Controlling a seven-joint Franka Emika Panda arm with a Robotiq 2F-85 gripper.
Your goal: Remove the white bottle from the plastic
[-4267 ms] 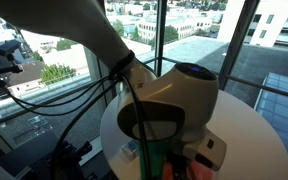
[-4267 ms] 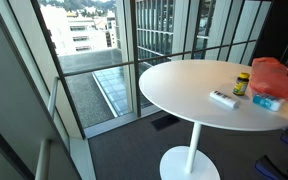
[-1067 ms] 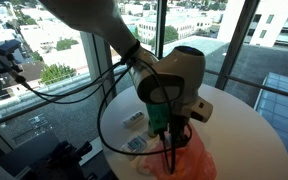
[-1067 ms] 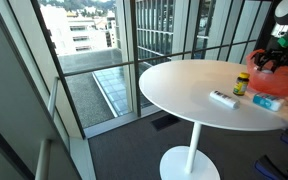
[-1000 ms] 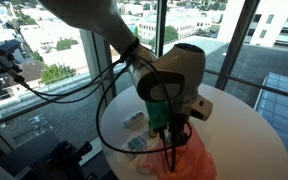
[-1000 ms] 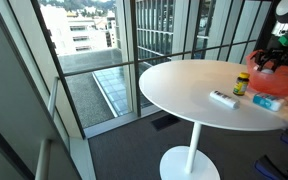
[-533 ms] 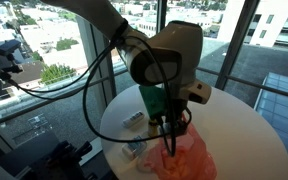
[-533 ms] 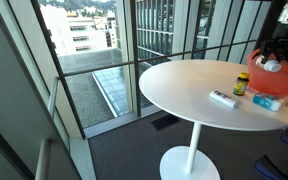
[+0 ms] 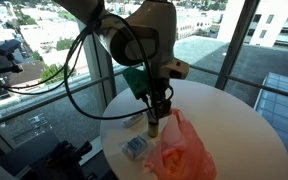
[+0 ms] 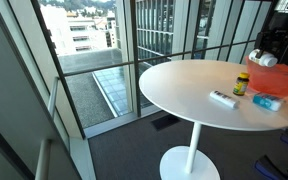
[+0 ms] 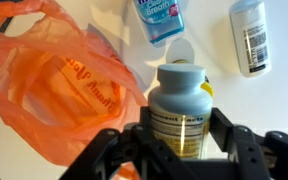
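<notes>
My gripper (image 11: 181,128) is shut on the white bottle (image 11: 179,105), a supplement bottle with a label, pinched at its sides. In an exterior view the gripper (image 9: 154,117) hangs with the bottle (image 9: 153,126) well above the table, beside the left edge of the orange plastic bag (image 9: 180,150). From the wrist the crumpled bag (image 11: 64,85) lies to the left of the bottle, apart from it. In the exterior view from across the room the gripper (image 10: 267,52) is over the bag (image 10: 276,78) at the right edge.
On the round white table (image 9: 246,128) lie a blue package (image 11: 158,18), a white tube (image 11: 248,35) and a yellow-capped bottle (image 10: 242,83). The blue package (image 9: 136,147) sits near the table's rim. Glass walls and railings surround the table.
The gripper has risen out of the orange bag with the white bottle in its grip and shifted away from the bag. The bag still stands up on the table.
</notes>
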